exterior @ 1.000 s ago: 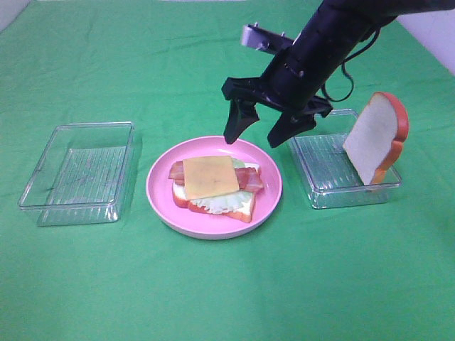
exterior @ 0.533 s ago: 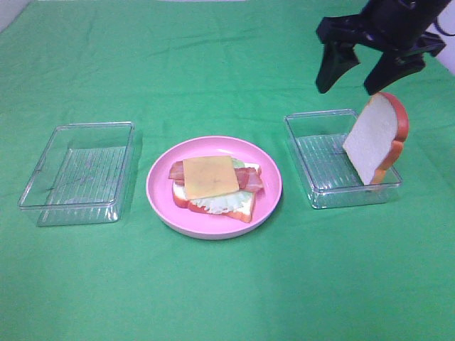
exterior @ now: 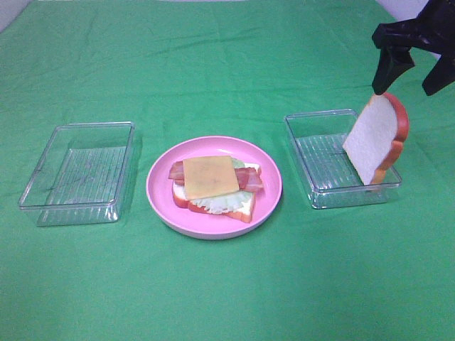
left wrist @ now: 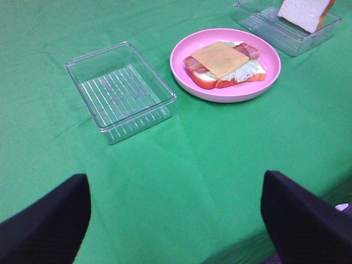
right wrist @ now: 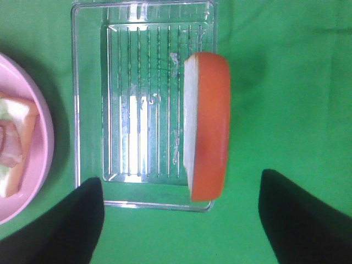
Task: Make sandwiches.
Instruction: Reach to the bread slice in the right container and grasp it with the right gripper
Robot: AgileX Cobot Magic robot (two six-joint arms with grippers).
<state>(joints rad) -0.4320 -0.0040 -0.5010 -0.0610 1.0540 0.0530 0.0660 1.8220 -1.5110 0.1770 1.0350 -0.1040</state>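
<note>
An open sandwich lies on the round pink plate: a bread slice, lettuce, bacon strips and a yellow cheese slice on top. A second bread slice stands on edge, leaning in the right clear tray. My right gripper is open and empty, hovering just above that slice; the right wrist view shows the slice between its spread fingers. My left gripper is open and empty, high over the cloth, far from the sandwich.
An empty clear tray sits left of the plate. A green cloth covers the table. In the left wrist view the empty tray is nearest, then the plate and the far tray.
My right gripper has moved from over the plate's back edge up and to the right, and is now above the standing bread slice. It stayed open. The sandwich has not moved.
</note>
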